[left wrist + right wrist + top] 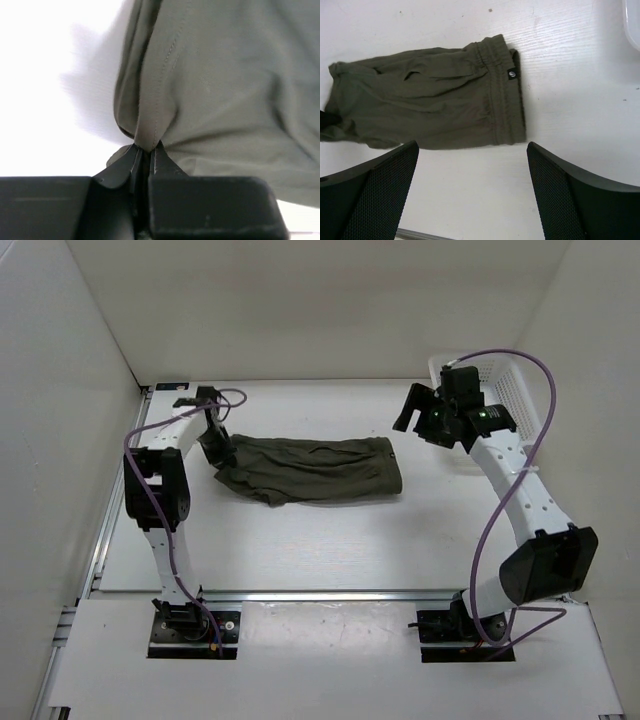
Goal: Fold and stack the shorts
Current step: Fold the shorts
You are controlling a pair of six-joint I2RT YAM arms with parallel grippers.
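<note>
A: A white desk [300,550] between pale walls. The dark olive-green soft fabric shorts [310,470] lie flattish near its middle, with the waistband [502,95] at 3 o'clock
B: And each gripper?
A: The left gripper [147,147] is pressed together, pinching a fold at the 9 o'clock end. The right gripper [472,145] is spread and hovers apart
B: Handling?
A: Light and limp, likely to sag. I'd take a waistband corner, the firmest edge

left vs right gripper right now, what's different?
Left gripper is shut, its fingers pinching a fold of the shorts; right gripper is open and holds nothing. Left gripper sits at the shorts' left end, touching the fabric; right gripper hangs apart from them, past the waistband, next to the basket. Shared: both have black fingers.
</note>
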